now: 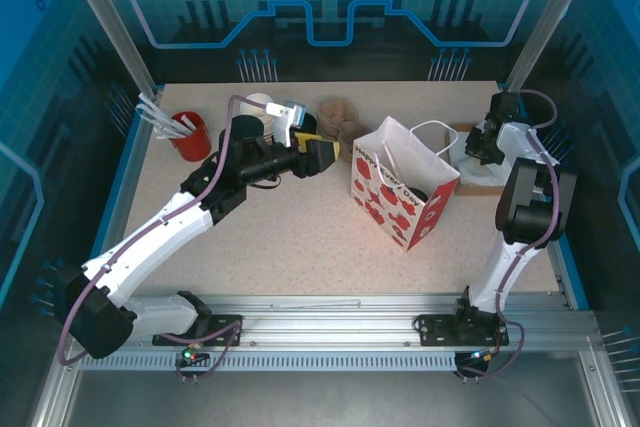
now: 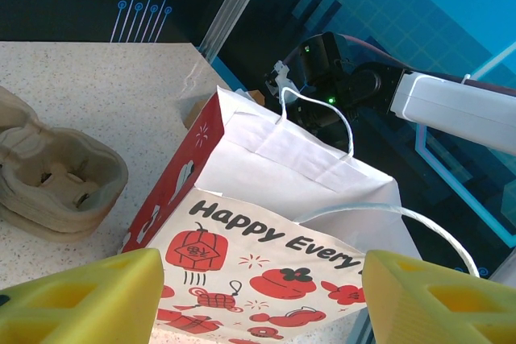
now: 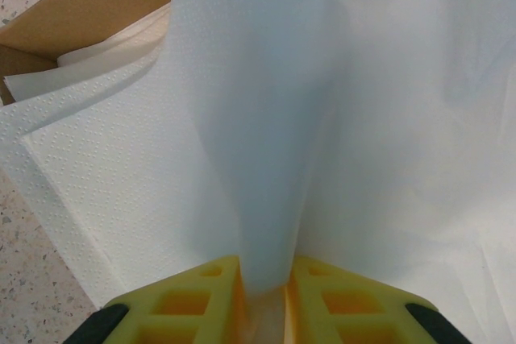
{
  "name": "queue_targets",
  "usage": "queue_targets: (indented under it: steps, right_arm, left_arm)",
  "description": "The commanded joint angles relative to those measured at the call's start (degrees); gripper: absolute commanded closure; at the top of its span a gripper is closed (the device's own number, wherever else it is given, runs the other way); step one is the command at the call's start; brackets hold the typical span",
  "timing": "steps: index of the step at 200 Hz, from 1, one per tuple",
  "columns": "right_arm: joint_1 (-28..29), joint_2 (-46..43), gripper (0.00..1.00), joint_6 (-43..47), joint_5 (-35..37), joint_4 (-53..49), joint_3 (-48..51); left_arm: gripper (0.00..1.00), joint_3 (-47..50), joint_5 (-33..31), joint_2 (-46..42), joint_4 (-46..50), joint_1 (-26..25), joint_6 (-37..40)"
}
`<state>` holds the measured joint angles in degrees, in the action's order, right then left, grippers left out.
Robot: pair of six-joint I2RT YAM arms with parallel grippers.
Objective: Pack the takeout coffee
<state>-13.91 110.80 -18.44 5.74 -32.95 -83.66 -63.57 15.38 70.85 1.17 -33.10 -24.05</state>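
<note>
The festive-print paper bag [image 1: 395, 187] stands open at mid-table, its "Happy Every" side [image 2: 266, 255] facing my left gripper. The takeout coffee is hidden; a dark patch low in the bag's mouth [image 1: 420, 194] is too unclear to name. My left gripper [image 1: 322, 152] hovers just left of the bag and is open, its yellow fingers [image 2: 81, 300] wide apart with nothing between them. At the right, behind the bag, my right gripper [image 1: 485, 147] is over the napkin box [image 1: 480, 185]. It is shut [image 3: 264, 288] on a white napkin [image 3: 322, 118], pinching up a fold.
More napkins [image 3: 105, 167] lie stacked in the brown box [image 3: 97, 6]. Brown pulp cup carriers [image 1: 340, 117] [image 2: 56, 175] lie behind the bag. White paper cups [image 1: 262, 104] and a red cup with white sticks [image 1: 190, 135] stand at the back left. Frame posts rise at the back corners.
</note>
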Motion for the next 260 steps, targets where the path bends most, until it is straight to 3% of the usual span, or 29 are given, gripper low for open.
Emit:
queue_targets:
  steps: [1,91,162,225,260]
  right_arm:
    - [-0.59,-0.93,0.76,-0.56,-0.37,0.07,-0.04]
    - [-1.09,-3.40,0.77,-1.59,-2.03,0.82,0.62]
    - [-1.67,-6.20,0.92,-2.01,-3.63,1.36,1.94]
    - [-2.08,-22.25,0.98,-3.80,-1.73,5.21,10.22]
    - [0.93,-33.62,0.99,0.10,2.10,5.57,12.03]
  left_arm:
    - [0.32,0.20,1.31,0.34,-0.48,0.06,0.40]
    - [0.32,0.40,1.59,0.36,-0.55,0.14,0.23]
    - [0.32,-0.06,1.74,0.69,-0.51,0.11,0.42]
    - [0.32,-0.22,2.22,1.53,-0.98,0.09,-0.02]
    - [0.32,-0.14,2.85,2.05,-1.67,0.12,-0.64]
